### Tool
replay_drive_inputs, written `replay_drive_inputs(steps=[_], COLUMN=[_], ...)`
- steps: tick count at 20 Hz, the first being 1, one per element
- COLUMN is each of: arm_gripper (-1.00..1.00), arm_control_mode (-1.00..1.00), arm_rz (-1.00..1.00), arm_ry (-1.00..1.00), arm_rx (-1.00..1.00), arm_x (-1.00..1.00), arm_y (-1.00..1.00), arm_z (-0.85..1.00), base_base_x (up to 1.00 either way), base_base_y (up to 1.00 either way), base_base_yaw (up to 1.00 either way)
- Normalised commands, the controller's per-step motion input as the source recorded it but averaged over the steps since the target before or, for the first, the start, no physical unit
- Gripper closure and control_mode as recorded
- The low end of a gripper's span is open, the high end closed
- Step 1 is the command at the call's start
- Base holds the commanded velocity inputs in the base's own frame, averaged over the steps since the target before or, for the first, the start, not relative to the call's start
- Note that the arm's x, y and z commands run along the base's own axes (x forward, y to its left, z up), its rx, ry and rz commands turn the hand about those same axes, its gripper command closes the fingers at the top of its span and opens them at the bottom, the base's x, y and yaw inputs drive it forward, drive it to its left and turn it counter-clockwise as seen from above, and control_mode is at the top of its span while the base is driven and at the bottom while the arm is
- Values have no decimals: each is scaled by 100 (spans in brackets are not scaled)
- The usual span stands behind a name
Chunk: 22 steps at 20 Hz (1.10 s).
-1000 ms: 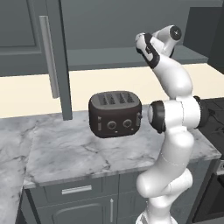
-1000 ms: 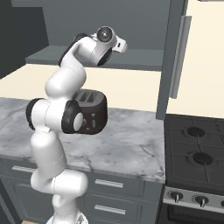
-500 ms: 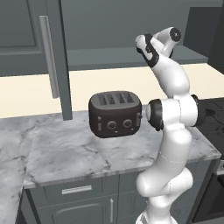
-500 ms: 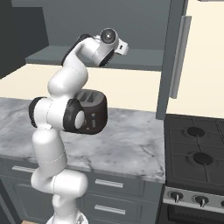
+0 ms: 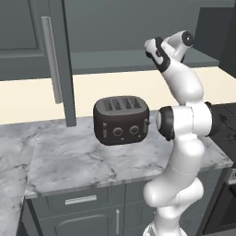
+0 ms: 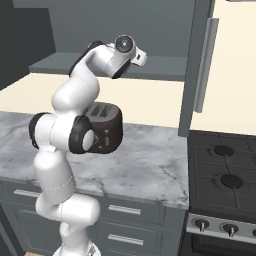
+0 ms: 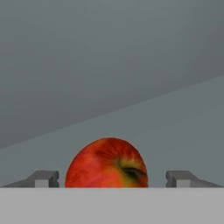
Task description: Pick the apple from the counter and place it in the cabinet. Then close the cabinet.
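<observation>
Little has changed over the last second: the arm's upper links have been drawn slightly back from the cabinet, and the hand has been kept at shelf height throughout.

The apple (image 7: 106, 162) is seen in the hand view lying on the grey inner shelf (image 7: 175, 131), between the two finger tips (image 7: 43, 178) but clear of both, a visible gap being left on each side. The gripper (image 7: 113, 179) is therefore spread wide and nothing is pinched by it. Being round, the apple has no real long axis; its dark stem hollow is turned toward the camera and to the right of the view, so the stem axis lies roughly flat rather than upright. How that maps onto the room cannot be told, since the view rolls with the hand.

Placement is judged done, and the step in hand is the retreat from the shelf. In the base views the hand (image 5: 159, 50) is held up at the open cabinet (image 5: 106, 27), above the toaster (image 5: 121, 120) that stands on the counter (image 5: 92, 159).

Next, the hand would have to be backed straight out without the fruit being nudged into a roll. Then the two open doors (image 6: 197, 70), standing edge-on toward the robot with their bar handles (image 6: 206, 65), would have to be pushed round until shut.
</observation>
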Motion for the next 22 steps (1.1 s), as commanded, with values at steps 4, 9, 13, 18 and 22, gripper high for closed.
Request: replay_drive_inputs(steps=[4,9,13,18,22], arm_gripper=[-100,-100,-100,-100,-100], arm_control_mode=[-100,-100,-100,-100,-100], arm_rz=[0,0,0,0,-1], arm_ry=[0,0,0,0,8], arm_rx=[0,0,0,-1,-6], arm_x=[-67,-81,-99,-100,-100], arm_y=[0,4,29,48,56], arm_z=[0,1,4,6,24], base_base_x=[0,0,0,0,0], base_base_y=[0,0,0,0,0], base_base_yaw=[0,0,0,0,0])
